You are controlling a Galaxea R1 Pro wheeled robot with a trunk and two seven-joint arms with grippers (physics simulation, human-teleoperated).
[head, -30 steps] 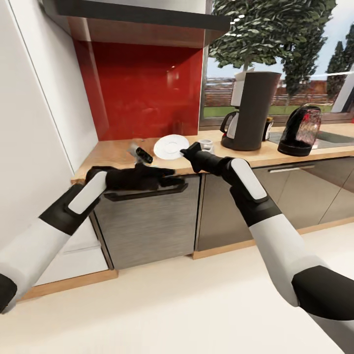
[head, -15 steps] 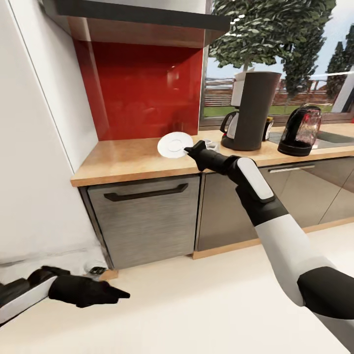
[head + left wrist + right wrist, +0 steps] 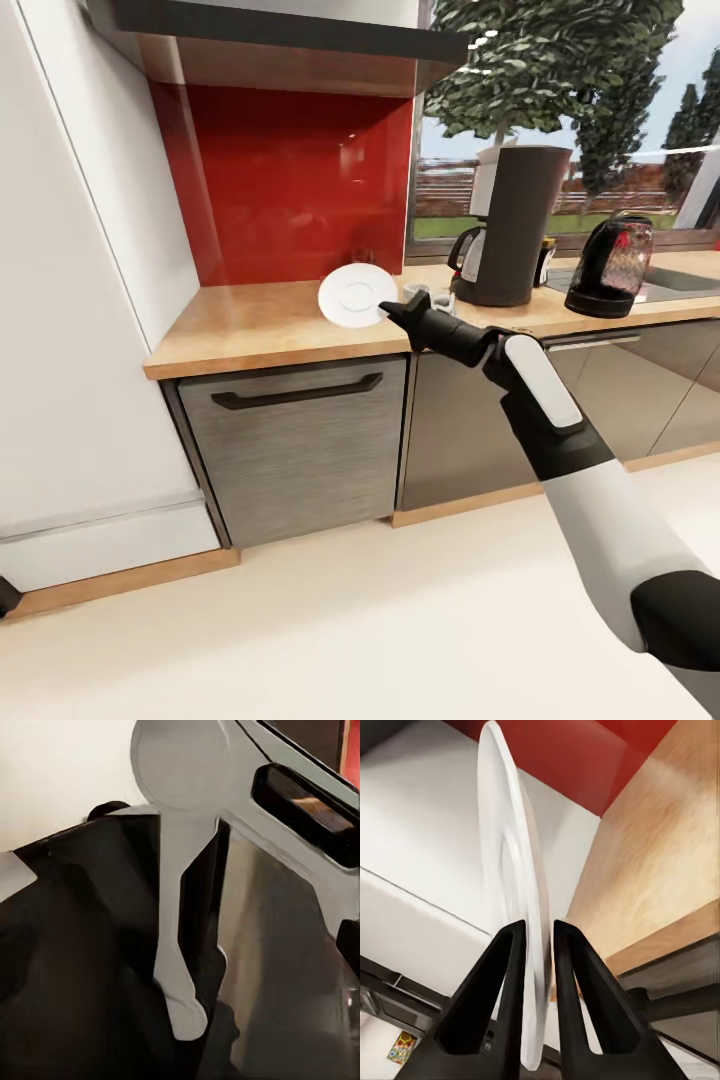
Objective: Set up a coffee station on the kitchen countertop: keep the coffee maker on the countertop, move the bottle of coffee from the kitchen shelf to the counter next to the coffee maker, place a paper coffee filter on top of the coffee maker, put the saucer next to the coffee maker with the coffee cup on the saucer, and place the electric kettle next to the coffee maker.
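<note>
The left gripper's jaws were out of sight, so whether they were apart or together, I couldn't tell. Over the tabletop (image 3: 270,325), the saucer (image 3: 357,296) was tipped up on edge, its rim pinched between the right gripper's (image 3: 392,312) jaws, clear of the wood. Just behind the gripper sat the cup (image 3: 416,292). Next came the coffee maker (image 3: 515,225), standing tall on the tabletop, and further right the kettle (image 3: 611,265).

Red splashback (image 3: 290,190) (glossy), window (image 3: 560,120), trees
</note>
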